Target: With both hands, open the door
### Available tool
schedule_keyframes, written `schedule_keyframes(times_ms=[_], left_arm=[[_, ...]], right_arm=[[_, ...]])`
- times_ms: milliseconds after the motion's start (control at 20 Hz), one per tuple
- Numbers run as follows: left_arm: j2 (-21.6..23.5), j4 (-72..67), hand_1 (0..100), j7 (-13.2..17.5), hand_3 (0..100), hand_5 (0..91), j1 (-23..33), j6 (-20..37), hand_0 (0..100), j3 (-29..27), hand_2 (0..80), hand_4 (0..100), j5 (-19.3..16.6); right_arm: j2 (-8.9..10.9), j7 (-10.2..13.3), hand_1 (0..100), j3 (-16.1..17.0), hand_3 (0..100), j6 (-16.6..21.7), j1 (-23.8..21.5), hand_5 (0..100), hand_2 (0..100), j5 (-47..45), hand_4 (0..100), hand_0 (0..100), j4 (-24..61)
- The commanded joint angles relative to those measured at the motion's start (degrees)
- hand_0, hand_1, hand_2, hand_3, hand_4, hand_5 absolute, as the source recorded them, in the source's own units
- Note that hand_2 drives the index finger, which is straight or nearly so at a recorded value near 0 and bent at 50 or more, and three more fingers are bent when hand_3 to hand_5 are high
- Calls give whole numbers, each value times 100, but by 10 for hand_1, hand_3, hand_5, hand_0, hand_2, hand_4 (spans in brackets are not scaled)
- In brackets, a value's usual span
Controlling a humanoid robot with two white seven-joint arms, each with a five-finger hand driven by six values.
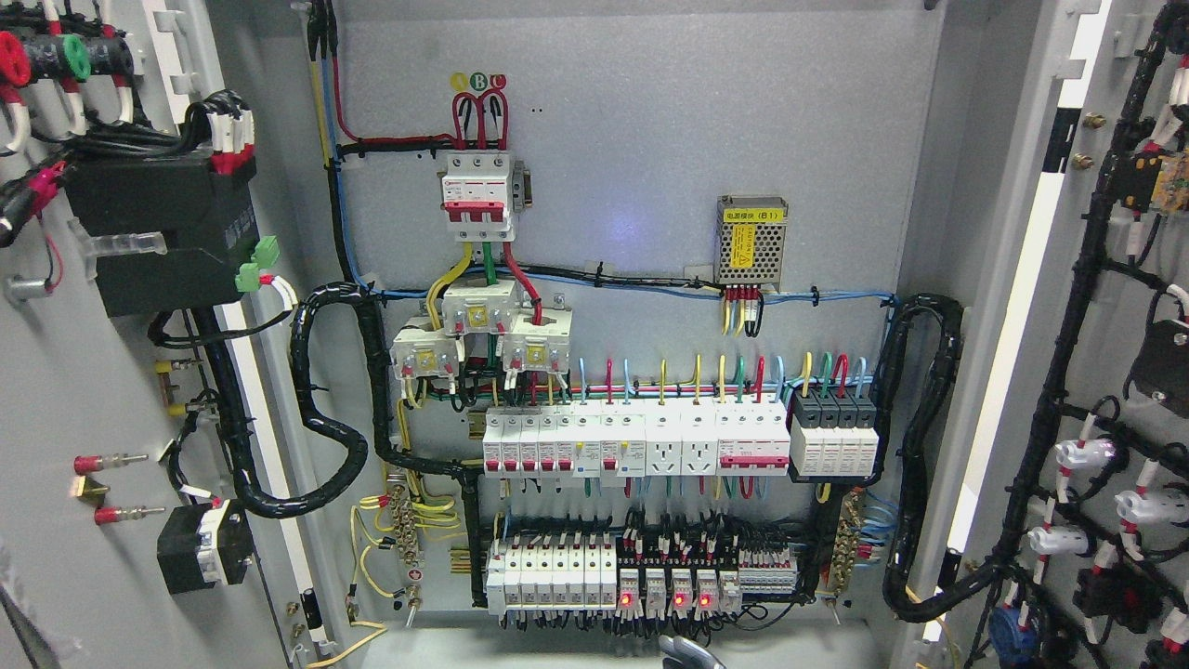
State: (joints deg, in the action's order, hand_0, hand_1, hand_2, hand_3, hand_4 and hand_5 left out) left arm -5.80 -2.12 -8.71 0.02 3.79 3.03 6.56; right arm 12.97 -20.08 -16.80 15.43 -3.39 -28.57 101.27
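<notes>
Head view looks straight into an electrical cabinet with both doors swung wide open. Left door [56, 390] fills the left edge, inner face showing, with a black box [163, 228] and black cable bundles fixed to it. Right door [1115, 372] fills the right edge, also inner face out, covered in black wiring and white plugs. Between them sits the grey back panel [650, 139]. Landmark: the long row of white breakers [641, 441] across the panel's middle. Above its left end, a red-and-white main switch [476, 195] with red, green and yellow wires running down. Above its right end, a small mesh-cased power unit [751, 240] with a yellow label. Below the row, a second strip of small relays [641, 576], several with red lights lit. Directly below that, at the bottom edge, a grey metallic piece [687, 653] pokes in; possibly part of a robot hand, cannot tell which side, and its fingers cannot be made out.
</notes>
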Motion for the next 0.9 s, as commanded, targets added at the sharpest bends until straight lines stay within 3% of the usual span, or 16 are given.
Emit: schedule_keyframes(times_ms=[0,250,450,601,851], left_arm=[[70,798,0,1,0,0,305,-1,0,75,0,0,-6],[254,2143,0,10,0,0,885,25,0,180,0,0,3],[641,3391,0,159,0,0,1342,78,0,969,0,0,3],[966,4700,0,159,0,0,1764,69,0,1305,0,0,-6],[932,6572,0,159,0,0,2335,17,0,1437,0,0,-6]], right_arm=[[672,-22,0,941,0,267,-688,0,0,0,0,191,877],[681,-22,0,1187,0,320,-1285,0,0,0,0,191,1167],[690,-31,0,1258,0,407,-1751,0,0,9,0,191,1466],[865,-31,0,1240,0,881,-2050,0,0,184,0,191,1633],[874,-13,0,1205,0,1892,-2148,0,0,510,0,191,1668]])
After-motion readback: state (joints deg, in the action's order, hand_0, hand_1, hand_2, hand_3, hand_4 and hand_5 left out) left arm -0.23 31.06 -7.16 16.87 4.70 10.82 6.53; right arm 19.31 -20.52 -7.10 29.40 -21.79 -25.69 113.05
